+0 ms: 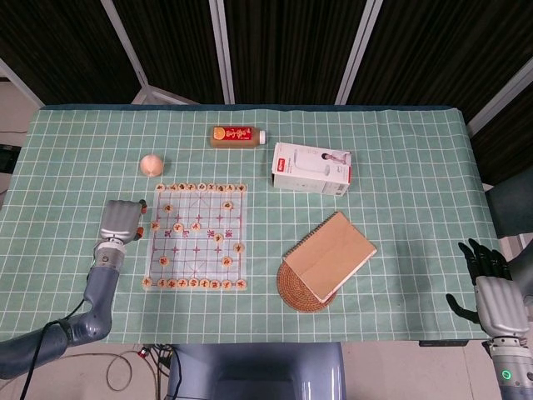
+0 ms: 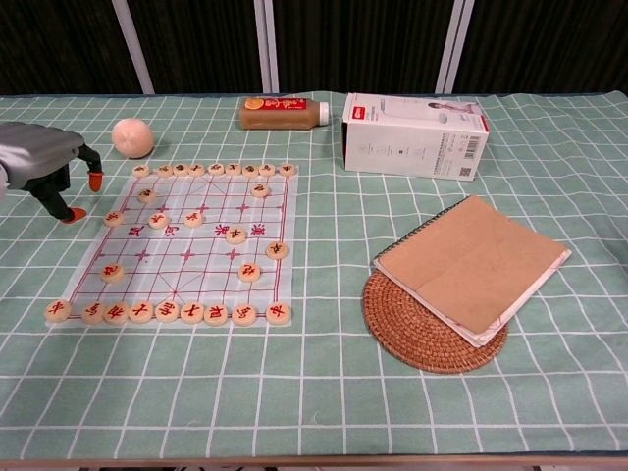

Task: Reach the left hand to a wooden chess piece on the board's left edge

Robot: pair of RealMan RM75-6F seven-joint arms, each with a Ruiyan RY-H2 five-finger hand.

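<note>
The chess board [image 1: 196, 250] [image 2: 196, 265] lies left of centre on the green checked cloth, with round wooden pieces in rows along its near and far edges and several scattered between. One wooden piece [image 1: 155, 224] [image 2: 114, 218] sits on the board's left edge. My left hand [image 1: 122, 220] [image 2: 44, 167] hovers just outside that edge, its orange-tipped fingers [image 2: 74, 214] pointing down and apart, holding nothing, a short gap left of the piece. My right hand [image 1: 491, 292] hovers over the table's near right corner, fingers spread and empty; the chest view does not show it.
A peach-coloured ball [image 1: 151, 164] [image 2: 132, 137] lies beyond the board's far left corner, close to the left hand. Further back are a juice bottle [image 1: 237, 135] [image 2: 285, 112] and a white box [image 1: 312, 167] [image 2: 414, 134]. A brown notebook [image 1: 331, 254] [image 2: 471, 260] lies on a woven coaster [image 1: 291, 292] [image 2: 412, 339].
</note>
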